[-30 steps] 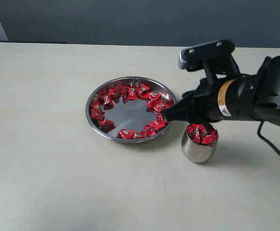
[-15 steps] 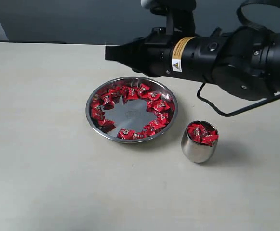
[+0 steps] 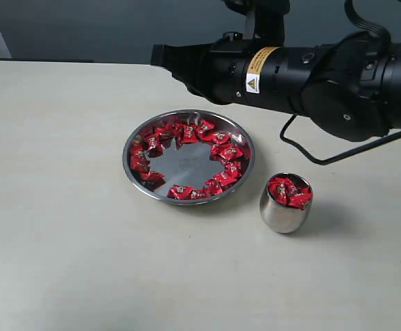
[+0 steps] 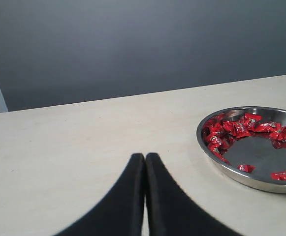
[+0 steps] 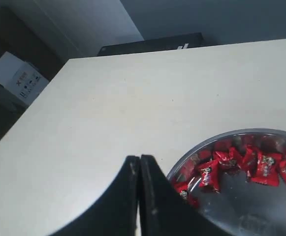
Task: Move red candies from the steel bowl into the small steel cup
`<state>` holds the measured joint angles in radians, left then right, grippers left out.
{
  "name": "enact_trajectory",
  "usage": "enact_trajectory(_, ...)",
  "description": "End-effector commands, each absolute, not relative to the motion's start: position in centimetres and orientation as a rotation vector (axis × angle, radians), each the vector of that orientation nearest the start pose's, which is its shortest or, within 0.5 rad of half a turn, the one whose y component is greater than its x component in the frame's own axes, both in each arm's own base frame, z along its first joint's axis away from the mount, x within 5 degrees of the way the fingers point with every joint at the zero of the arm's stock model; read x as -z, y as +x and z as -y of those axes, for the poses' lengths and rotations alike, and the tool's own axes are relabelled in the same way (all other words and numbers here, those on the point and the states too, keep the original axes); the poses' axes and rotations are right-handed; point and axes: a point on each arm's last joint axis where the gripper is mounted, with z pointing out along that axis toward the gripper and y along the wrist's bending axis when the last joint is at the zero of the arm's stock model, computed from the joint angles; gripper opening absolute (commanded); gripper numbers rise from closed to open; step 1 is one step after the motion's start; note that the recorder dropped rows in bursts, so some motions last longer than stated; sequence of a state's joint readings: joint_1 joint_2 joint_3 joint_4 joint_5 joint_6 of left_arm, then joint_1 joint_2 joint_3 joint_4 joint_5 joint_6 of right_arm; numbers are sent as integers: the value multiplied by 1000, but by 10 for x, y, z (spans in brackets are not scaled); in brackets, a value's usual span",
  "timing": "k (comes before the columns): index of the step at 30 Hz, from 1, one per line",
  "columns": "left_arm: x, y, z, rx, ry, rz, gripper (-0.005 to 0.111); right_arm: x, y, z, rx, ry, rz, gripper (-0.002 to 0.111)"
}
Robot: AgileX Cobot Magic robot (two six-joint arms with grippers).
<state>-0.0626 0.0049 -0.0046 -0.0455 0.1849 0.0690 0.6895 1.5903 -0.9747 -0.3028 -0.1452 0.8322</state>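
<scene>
On the pale table (image 3: 62,241) sits the steel bowl (image 3: 186,165). Red candies (image 3: 224,153) lie in a ring along its edge, and its shiny middle is bare. Near the bowl, on the right and closer to the camera, stands the small steel cup (image 3: 283,215). More red candies fill the cup up to its top. The right gripper (image 3: 160,55) hangs in the air above the far side of the bowl, at the end of a big black arm (image 3: 310,72). Its jaws are pressed together and hold nothing. The left gripper (image 4: 144,158) is over the table, off to one side of the bowl. Its jaws are together too, with nothing between them.
</scene>
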Motion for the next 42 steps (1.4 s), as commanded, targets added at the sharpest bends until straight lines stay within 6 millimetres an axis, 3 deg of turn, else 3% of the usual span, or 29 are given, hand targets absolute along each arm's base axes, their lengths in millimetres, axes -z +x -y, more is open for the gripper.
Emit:
enact_trajectory(1,-197,56,4,37,76,-1660,2,-271,274,-222,-724,-319,-2002,0)
enact_trajectory(5,-197,56,4,37,76,-1660,2,-279,266,-204,-460,-529,-2029,0)
enact_trajectory(9,-197,56,4,37,77,-1664,2,-291,265,-173,-332,-522,-2025,0)
enact_trajectory(10,-197,56,4,37,77,-1664,2,-294,264,-162,-315,-491,-2020,0)
enact_trajectory(12,-197,56,4,37,77,-1664,2,-301,256,-120,-259,-364,-2009,0)
enact_trajectory(13,-197,56,4,37,77,-1662,2,-303,248,-88,-223,-235,-2011,0)
enact_trajectory(14,-197,56,4,37,77,-1662,2,-303,241,-73,-205,-173,-2008,0)
enact_trajectory(15,-197,56,4,37,77,-1662,2,-301,222,-46,-156,-76,-1997,0)
enact_trajectory(16,-197,56,4,37,77,-1662,2,-296,213,-37,-135,-44,-1999,0)
enact_trajectory(17,-197,56,4,37,77,-1662,2,-286,190,-18,-91,27,-1989,0)
enact_trajectory(19,-197,56,4,37,77,-1662,2,-268,160,-3,-46,98,-1975,0)
enact_trajectory(24,-197,56,4,37,77,-1662,2,-210,100,8,-1,187,-1957,0)
enact_trajectory(28,-197,56,4,37,77,-1662,2,-189,79,10,-26,258,-1889,0)
enact_trajectory(39,-197,56,4,37,77,-1662,2,-182,60,14,27,289,-1841,0)
enact_trajectory(42,-197,56,4,37,77,-1662,2,-183,58,13,70,214,-1829,0)
